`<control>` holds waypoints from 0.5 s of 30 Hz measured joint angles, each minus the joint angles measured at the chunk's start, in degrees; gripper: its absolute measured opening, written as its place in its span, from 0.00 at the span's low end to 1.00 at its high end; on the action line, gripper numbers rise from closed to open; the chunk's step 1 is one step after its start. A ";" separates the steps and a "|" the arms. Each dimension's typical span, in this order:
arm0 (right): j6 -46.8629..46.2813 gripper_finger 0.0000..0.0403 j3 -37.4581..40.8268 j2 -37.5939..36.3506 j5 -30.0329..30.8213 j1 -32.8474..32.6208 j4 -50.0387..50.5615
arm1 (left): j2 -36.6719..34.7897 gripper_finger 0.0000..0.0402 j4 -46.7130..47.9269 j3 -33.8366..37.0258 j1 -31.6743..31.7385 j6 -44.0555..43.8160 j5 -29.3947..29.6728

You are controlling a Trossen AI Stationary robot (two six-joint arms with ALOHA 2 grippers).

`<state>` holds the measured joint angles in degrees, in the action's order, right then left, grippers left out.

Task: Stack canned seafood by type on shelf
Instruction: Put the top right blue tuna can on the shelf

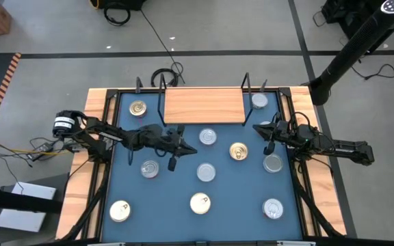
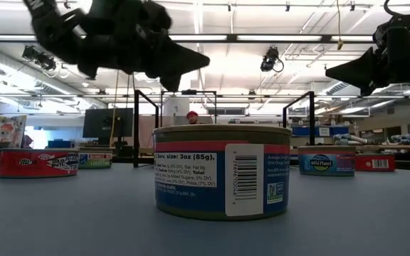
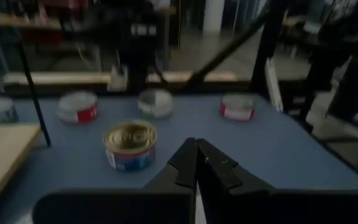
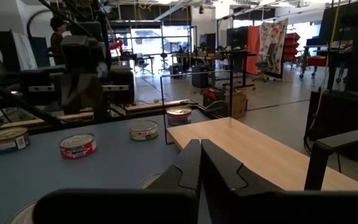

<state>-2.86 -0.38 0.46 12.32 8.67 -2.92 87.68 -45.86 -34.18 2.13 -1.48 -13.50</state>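
Observation:
Several round flat tins of canned seafood lie flat and scattered on the blue table, among them a gold-topped one [image 1: 238, 151] and silver ones [image 1: 208, 137] [image 1: 206, 172]. The light-wood shelf [image 1: 204, 104] stands at the far edge with no tin on it. A gold tin [image 1: 138, 108] and a silver tin [image 1: 259, 101] sit past its two ends. My left gripper [image 1: 191, 150] hovers shut above the table's middle, and the gold-topped tin [image 3: 130, 146] lies ahead of its fingers [image 3: 196, 149]. My right gripper [image 1: 257, 128] is shut and hangs above the table by the shelf's right end.
Black wire frames [image 1: 161, 102] [image 1: 246, 96] rise at the shelf's ends. A tin [image 2: 222, 171] stands close to the low camera. More tins sit near the front edge [image 1: 120, 210] [image 1: 200, 203] [image 1: 273, 208]. Wooden rails and black bars border the table's left and right sides.

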 joint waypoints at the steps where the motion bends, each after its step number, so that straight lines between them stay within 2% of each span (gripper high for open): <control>1: 0.01 0.06 0.02 0.01 -0.01 0.02 0.00 | 0.00 0.03 4.29 -1.91 0.00 0.50 0.02; 6: 0.01 0.06 0.01 0.01 -0.01 0.00 0.00 | 0.00 0.03 20.53 -10.85 -0.24 5.03 1.11; 10: 0.00 0.06 0.02 0.01 -0.02 0.01 0.00 | 0.00 0.03 23.35 -14.58 -0.24 6.07 1.37; 15: 0.01 0.06 0.02 0.00 0.00 0.00 0.00 | -0.04 0.03 24.12 -15.48 -0.22 7.04 2.12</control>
<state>-2.85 -0.37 0.45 12.31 8.67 -2.92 87.64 -21.74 -49.65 1.91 5.56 -11.38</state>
